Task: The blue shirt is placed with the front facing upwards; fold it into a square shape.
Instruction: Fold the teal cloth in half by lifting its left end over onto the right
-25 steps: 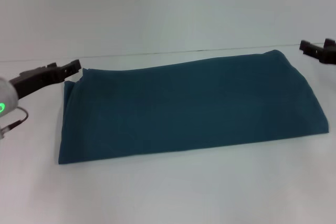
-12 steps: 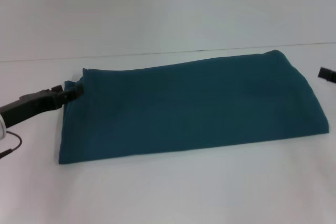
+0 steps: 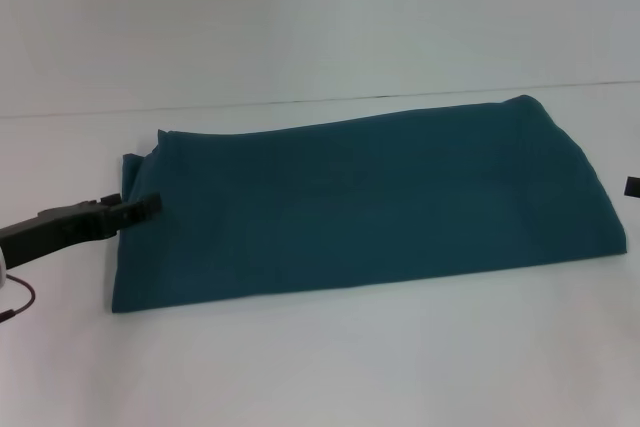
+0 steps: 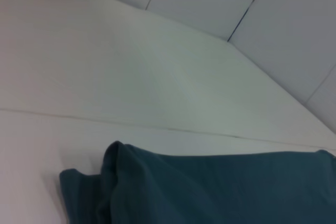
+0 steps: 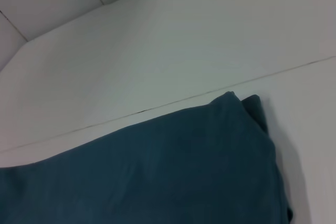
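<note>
Head view shows the blue shirt [image 3: 365, 202] lying on the white table [image 3: 320, 367] as a long folded band. It runs from about 9 o'clock to 3 o'clock across the middle of the scene, with the right end a little farther from the robot than the left. Only plain teal cloth faces up. The near long edge is straight, and the left end shows a few stacked layers at its far corner.

At 9 o'clock, the left gripper [image 3: 140, 207] reaches in from the edge of the view. Its dark tip is at the left short edge of the shirt, over the cloth border. Its fingers are apart, and they hold no cloth.

At 3 o'clock, only a small dark piece of the right gripper [image 3: 632, 186] is seen at the border of the view, just beside the right end of the shirt and not touching it. Its fingers are not visible.
</note>
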Tool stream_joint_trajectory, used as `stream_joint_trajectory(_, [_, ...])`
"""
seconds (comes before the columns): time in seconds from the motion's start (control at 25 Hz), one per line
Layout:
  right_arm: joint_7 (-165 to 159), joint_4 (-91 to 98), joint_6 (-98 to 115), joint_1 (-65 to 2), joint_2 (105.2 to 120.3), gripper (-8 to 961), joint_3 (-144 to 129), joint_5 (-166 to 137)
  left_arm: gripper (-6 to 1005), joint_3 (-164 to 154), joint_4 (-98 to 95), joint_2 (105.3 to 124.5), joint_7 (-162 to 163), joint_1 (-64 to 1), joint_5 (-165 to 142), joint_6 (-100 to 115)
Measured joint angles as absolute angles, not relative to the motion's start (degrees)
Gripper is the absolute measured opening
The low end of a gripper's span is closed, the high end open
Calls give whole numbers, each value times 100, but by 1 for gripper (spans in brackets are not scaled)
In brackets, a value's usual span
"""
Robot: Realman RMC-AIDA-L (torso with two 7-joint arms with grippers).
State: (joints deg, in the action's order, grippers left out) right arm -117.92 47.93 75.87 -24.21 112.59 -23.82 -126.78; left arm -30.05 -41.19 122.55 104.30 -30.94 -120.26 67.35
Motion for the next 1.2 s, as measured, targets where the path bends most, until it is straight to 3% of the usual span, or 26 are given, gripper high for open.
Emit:
stream_joint_trajectory(0.32, [-12195, 4889, 7744, -2470, 11131, 794, -2367, -12705, 721, -3004, -4238, 12204, 10854, -3132, -12327, 6890])
stream_joint_trajectory(0.84, [-12595, 5035, 7737, -2487, 11116, 793, -2377, -12875, 723, -3007, -4354, 12190, 11216, -3115, -12676, 6793])
stream_joint_trajectory(1.2, [-12646, 4816, 7461, -2559, 11189, 793, -2443, -13179, 722, -3024, -4325, 12191, 11309, -3127, -12942, 6702])
